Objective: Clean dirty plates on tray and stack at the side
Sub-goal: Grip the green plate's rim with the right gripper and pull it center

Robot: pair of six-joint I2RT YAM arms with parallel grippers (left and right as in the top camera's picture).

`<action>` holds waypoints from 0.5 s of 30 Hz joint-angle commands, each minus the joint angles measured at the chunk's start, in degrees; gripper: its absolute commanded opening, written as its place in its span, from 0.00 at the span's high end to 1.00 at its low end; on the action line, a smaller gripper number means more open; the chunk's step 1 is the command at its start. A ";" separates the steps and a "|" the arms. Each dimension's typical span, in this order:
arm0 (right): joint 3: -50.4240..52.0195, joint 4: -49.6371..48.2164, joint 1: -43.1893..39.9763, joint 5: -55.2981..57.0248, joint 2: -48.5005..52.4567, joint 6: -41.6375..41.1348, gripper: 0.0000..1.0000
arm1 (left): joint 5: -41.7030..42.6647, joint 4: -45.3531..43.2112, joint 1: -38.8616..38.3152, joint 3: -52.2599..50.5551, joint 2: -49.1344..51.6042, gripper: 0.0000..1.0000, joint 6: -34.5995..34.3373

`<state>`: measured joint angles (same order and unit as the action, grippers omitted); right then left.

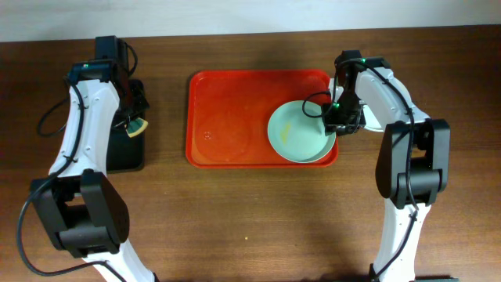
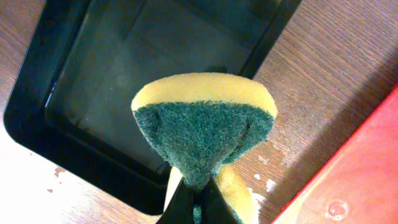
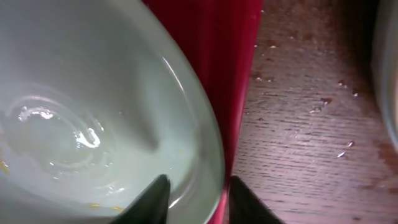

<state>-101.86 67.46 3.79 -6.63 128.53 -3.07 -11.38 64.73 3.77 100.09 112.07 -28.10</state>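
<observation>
One mint plate (image 1: 297,135) in sight, faint yellow smear inside, lying at 4 o'clock of the red tray (image 1: 227,117). Its rim overlaps the tray's raised edge at 3 and 5 o'clock. Bare red tray floor shows from centre out to 9 o'clock.

Right gripper (image 1: 338,124) at the plate's 3 o'clock. Fingers (image 3: 155,198) straddle the rim, one inside, one outside over the tray edge; clamped or only around it, cannot tell.

Wood table (image 1: 258,219) runs along the tray's 6 o'clock side.

Left gripper (image 2: 194,208), well apart at 9 o'clock, pinched tight on a yellow-green sponge (image 2: 205,130) over the black tray (image 1: 125,157).
</observation>
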 commanded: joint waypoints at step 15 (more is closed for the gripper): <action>-2.56 2.89 0.02 -0.20 -1.62 -1.92 0.90 | 0.02 -0.20 0.13 0.98 -1.42 1.00 0.94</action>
<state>-103.35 70.26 3.46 -6.57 128.46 -4.67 -11.38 64.69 3.77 100.09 112.07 -28.10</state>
